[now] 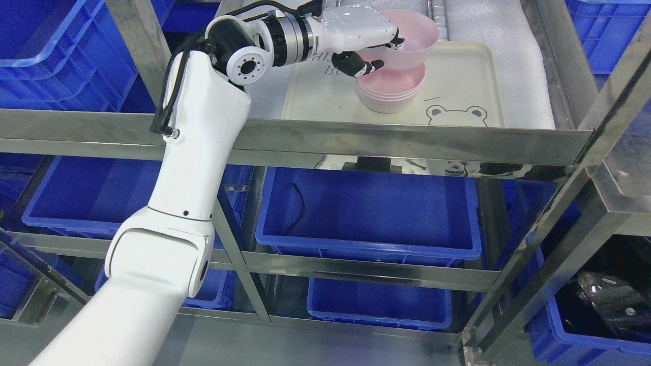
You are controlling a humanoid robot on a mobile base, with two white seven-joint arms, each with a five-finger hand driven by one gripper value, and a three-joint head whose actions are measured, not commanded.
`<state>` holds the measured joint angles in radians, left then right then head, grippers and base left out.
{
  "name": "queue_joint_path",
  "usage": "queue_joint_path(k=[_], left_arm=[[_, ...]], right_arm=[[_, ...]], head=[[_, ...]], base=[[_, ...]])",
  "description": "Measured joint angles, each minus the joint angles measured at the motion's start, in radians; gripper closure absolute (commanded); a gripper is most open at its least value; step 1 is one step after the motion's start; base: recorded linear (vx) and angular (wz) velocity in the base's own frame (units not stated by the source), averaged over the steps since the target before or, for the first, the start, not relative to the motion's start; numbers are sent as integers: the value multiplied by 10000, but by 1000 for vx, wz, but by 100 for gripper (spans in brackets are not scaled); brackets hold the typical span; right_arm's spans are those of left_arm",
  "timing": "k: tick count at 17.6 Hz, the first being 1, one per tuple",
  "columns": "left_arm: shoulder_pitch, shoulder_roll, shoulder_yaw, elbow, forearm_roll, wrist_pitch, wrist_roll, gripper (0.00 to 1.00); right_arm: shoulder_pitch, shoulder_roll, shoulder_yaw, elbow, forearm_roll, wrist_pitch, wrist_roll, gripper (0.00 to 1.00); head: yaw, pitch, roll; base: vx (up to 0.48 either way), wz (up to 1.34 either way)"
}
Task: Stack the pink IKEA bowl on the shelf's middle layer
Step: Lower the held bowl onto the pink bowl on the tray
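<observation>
Landmark: the cream tray (457,66) with the bear drawing, lying on white foam padding on the steel shelf (407,142); every place below is given from it.

Bowl in hand: one pink bowl (414,43) is held above the tray's middle, tilted, its base just over the stack and perhaps already touching it — contact cannot be told.

Stack: a pile of pink bowls (389,91) is seen nested upright on the tray, directly beneath the held bowl.

Left hand (374,48): closed in a pinch on the held bowl's near rim, white fingers over the lip and dark fingertips (366,65) under the wall; the arm is brought in from the tray's left.

Right hand: not seen anywhere.

Progress: judged late — the bowl is carried and lined up over the pile; what is left is the seating into the top bowl, the release and the withdrawal.

Risk: with the bowl tilted, a crooked seat is judged possible unless it is levelled.

Surface: smooth tray on soft foam, edged in front by a polished steel rail.

Room: blue plastic bins (366,213) are racked below the tray and to its left and right; a black cable lies in the bin straight beneath.
</observation>
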<state>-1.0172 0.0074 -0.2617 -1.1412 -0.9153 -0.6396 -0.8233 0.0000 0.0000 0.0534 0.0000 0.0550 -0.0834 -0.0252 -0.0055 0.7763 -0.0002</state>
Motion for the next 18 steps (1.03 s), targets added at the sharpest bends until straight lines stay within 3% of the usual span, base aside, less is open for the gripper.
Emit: queue_joint_path(k=[18], left_arm=[[122,-60,-280,-1021,-71,396,-1257,98]], right_arm=[[0,0,0,0,0,0,59,0]], head=[[0,0,0]], base=[[0,0]])
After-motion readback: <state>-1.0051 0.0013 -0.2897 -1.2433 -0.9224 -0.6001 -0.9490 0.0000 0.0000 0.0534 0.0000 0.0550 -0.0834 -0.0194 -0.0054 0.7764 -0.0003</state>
